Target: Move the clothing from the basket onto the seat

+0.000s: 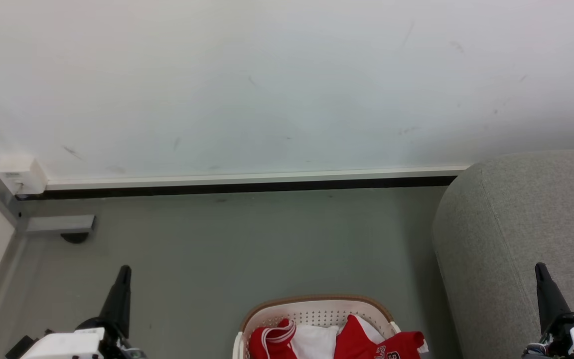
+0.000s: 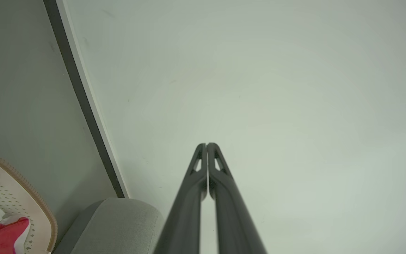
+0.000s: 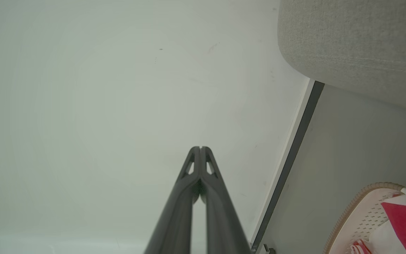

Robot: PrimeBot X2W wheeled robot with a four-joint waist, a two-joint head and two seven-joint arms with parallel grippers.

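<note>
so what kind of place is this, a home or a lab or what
Likely a lounge-style room corner, perhaps a staged test space: a light grey fabric sofa by a plain white wall, and a laundry basket of red clothing on a bare grey floor.

scuffed white wall (image 1: 267, 89), grey floor (image 1: 217, 249)

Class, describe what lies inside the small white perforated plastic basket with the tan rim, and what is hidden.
Crumpled red sports garments with white trim and a piece of white fabric lie inside the basket. Its bottom and anything beneath them are covered.
</note>
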